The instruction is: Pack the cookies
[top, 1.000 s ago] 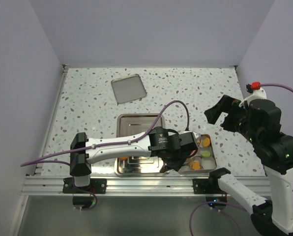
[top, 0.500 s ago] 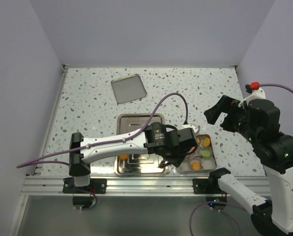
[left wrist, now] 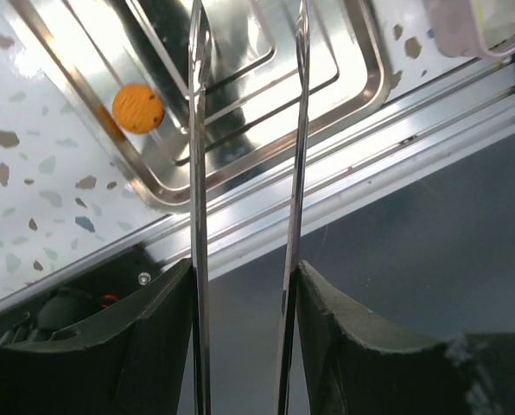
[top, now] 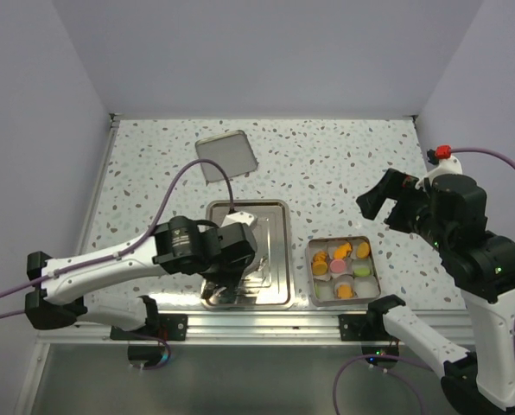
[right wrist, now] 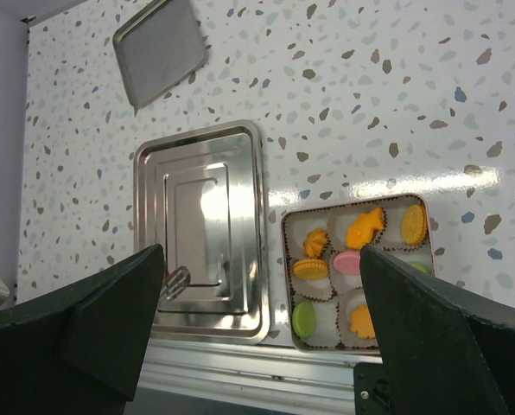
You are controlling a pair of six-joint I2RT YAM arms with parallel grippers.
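Step in hand looks like fetching the one loose cookie (left wrist: pixel 137 107) off the tray (top: pixel 275 259), which sits by the middle of the desk's near edge. Left claw (left wrist: pixel 249 35) hangs over that tray with its long thin blades a narrow gap apart and nothing between them. The cookie lies flat just beside one blade, outside the gap, close to the tray's rim. I'd slide the claw sideways until the disc is centred between the blades, drop till the tips almost touch the steel, then close gently on its edges. A flat disc on shiny metal will probably skate off if it gets poked from one side. Rest of the cookies (right wrist: pixel 365 226) already sit in the tin (top: pixel 308 277) by the near right corner, with a white slot or two looking free. Right claw (top: pixel 387 206) is spread wide and empty, up above the right edge.
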